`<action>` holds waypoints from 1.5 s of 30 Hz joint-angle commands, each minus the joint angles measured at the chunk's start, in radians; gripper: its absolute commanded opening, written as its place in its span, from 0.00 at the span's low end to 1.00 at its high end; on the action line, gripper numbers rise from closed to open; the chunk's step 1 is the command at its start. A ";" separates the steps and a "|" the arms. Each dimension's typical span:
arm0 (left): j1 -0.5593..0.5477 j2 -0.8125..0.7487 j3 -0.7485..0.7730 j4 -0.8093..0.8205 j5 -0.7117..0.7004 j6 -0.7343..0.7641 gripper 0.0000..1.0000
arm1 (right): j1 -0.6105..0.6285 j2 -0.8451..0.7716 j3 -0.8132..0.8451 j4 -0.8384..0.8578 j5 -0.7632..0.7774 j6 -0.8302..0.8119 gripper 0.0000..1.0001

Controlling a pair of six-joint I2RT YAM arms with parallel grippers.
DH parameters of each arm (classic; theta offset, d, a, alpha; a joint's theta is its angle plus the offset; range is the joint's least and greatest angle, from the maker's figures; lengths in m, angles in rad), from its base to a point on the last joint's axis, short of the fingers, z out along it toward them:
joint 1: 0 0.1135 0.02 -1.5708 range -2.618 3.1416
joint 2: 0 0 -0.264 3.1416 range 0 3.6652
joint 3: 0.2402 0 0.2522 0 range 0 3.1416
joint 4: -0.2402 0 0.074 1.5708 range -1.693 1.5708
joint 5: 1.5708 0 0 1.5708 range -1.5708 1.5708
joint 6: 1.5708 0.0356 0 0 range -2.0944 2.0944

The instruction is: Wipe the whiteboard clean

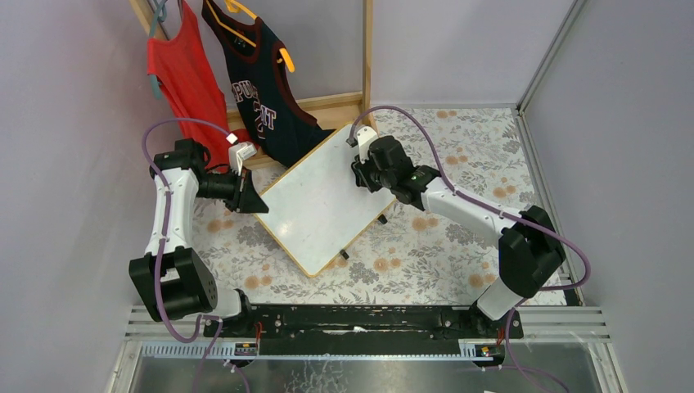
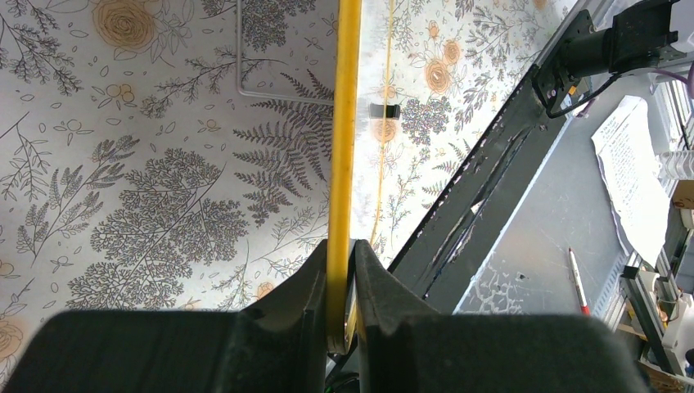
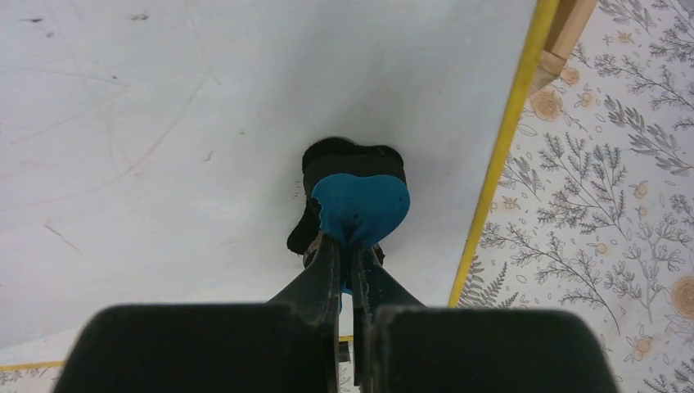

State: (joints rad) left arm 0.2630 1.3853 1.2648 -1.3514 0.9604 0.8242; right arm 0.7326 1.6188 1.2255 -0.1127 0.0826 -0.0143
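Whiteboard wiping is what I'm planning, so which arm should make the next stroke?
Right. The right pincer holds the blue eraser against the whiteboard; the left pincer only clamps the board's edge.

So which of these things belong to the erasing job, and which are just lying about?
Job: whiteboard, its edge clamped in the left hand; blue eraser, held against it by the right hand.
Lying about: red top and navy jersey on hangers; wooden rack.

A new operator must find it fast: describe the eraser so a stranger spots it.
Find the whiteboard set aslant on the floral tablecloth. Near its far right edge the right gripper pinches the eraser: a blue pad with a black underside, the only blue on the white surface.
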 commanded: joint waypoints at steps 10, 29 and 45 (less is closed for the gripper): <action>-0.005 -0.014 -0.001 0.075 -0.092 0.028 0.00 | 0.031 -0.052 -0.020 0.044 -0.017 -0.005 0.00; -0.007 -0.019 -0.011 0.081 -0.096 0.026 0.00 | -0.030 -0.004 -0.039 0.043 0.037 -0.012 0.00; -0.007 -0.013 -0.010 0.087 -0.093 0.021 0.00 | -0.002 -0.047 -0.096 0.016 -0.055 0.003 0.00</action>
State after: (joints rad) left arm 0.2581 1.3838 1.2648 -1.3434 0.9577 0.8150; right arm 0.6895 1.5944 1.1423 -0.0700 0.0669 -0.0257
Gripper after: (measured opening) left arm 0.115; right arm 0.037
